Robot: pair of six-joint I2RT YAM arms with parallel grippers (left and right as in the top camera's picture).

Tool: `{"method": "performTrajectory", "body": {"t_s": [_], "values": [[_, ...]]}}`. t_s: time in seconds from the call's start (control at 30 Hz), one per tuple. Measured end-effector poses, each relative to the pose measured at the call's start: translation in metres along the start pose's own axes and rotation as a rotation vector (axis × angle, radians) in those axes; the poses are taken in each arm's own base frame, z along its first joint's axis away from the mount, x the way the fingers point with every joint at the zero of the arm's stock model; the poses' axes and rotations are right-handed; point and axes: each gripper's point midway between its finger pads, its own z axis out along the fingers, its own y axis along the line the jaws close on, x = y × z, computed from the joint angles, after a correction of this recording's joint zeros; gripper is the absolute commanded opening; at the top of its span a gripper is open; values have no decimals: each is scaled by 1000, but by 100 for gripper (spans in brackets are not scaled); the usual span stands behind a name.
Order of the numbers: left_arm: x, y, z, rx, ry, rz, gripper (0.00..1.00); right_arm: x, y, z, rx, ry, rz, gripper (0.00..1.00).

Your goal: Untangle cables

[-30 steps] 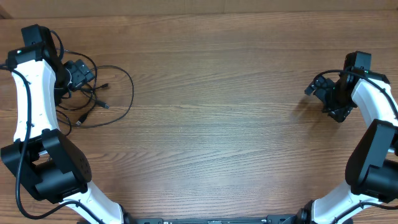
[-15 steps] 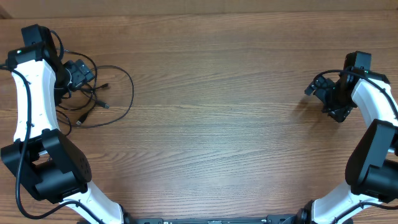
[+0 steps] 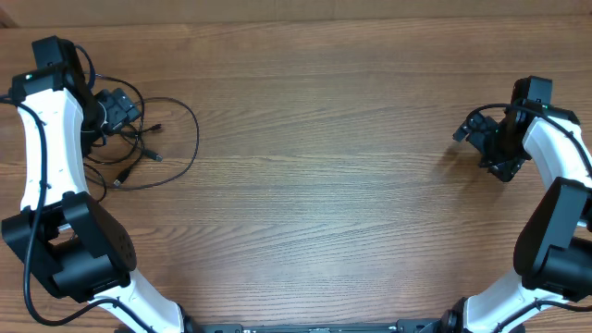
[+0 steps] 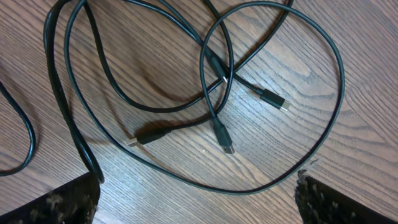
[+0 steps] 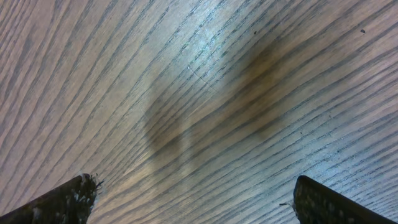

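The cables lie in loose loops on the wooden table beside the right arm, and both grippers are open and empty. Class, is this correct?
No: the overhead view shows the cables beside the left arm, not the right. They lie in loose loops on the wooden table, and the left gripper and right gripper are open and empty.

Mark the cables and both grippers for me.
cables (image 4: 220, 132), left wrist view, on a plug body amid the loops.
left gripper (image 4: 198, 196), left wrist view, midway between its open fingers.
right gripper (image 5: 194, 190), right wrist view, midway between its open fingers.
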Motion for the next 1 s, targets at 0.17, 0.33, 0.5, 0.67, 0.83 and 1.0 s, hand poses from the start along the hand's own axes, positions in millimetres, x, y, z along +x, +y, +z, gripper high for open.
{"method": "performTrajectory", "body": {"t_s": [0.17,0.33,0.5,0.67,0.83,1.0], "values": [[0,-1,0,3,1,2,100,0,0,0,0,0,0,100],[0,-1,0,3,1,2,100,0,0,0,0,-1,0,100],[-1,-1,-10,12,-22,1,100,0,0,0,0,-1,0,100],[2,6,-64,27,-114,5,100,0,0,0,0,0,0,100],[21,21,-126,36,-201,5,100,0,0,0,0,0,0,100],[29,23,-157,63,-270,5,100,0,0,0,0,0,1,100]]}}
